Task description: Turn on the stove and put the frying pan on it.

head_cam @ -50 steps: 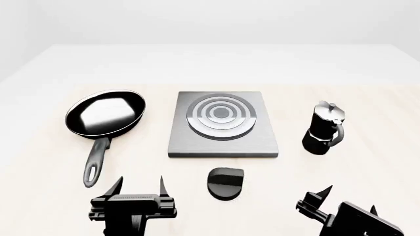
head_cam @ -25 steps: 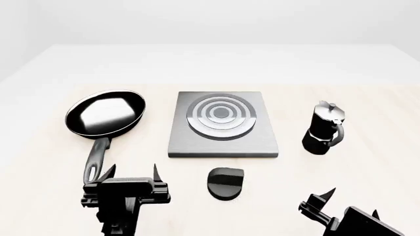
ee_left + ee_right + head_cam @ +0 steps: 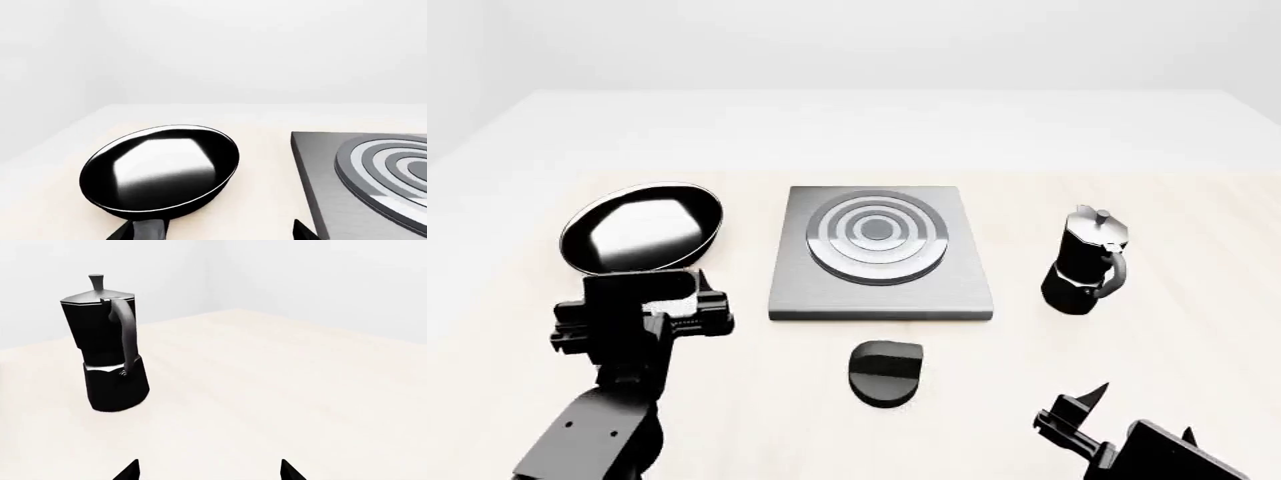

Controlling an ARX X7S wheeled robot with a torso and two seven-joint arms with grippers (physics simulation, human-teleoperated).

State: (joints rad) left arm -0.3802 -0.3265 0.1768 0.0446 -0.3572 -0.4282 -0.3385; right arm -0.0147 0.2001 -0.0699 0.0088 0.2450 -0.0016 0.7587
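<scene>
- The frying pan [image 3: 641, 229] sits on the table [image 3: 1174, 200], on the left side, just left of the stove [image 3: 878, 255].
- The inside of the pan is black and shiny, with a bright white patch in it.
- The pan's handle [image 3: 148, 230] points toward the near edge of the table. In the head view the left arm hides it.
- The left gripper [image 3: 641, 300] is over the handle, close behind the pan bowl. In the left wrist view its two finger tips [image 3: 301, 233] stand wide apart, one on each side of the handle. They are not pinching it.
- The stove is a flat grey square in the middle of the table, with dark rings on top. Nothing sits on it.
- The small round black knob [image 3: 885, 372] lies on the table just in front of the stove.
- A black coffee pot [image 3: 1085, 262] stands upright to the right of the stove, well apart from it.
- The right gripper [image 3: 1077, 420] is at the near right, close to the table edge. Its fingers are spread wide and hold nothing.
</scene>
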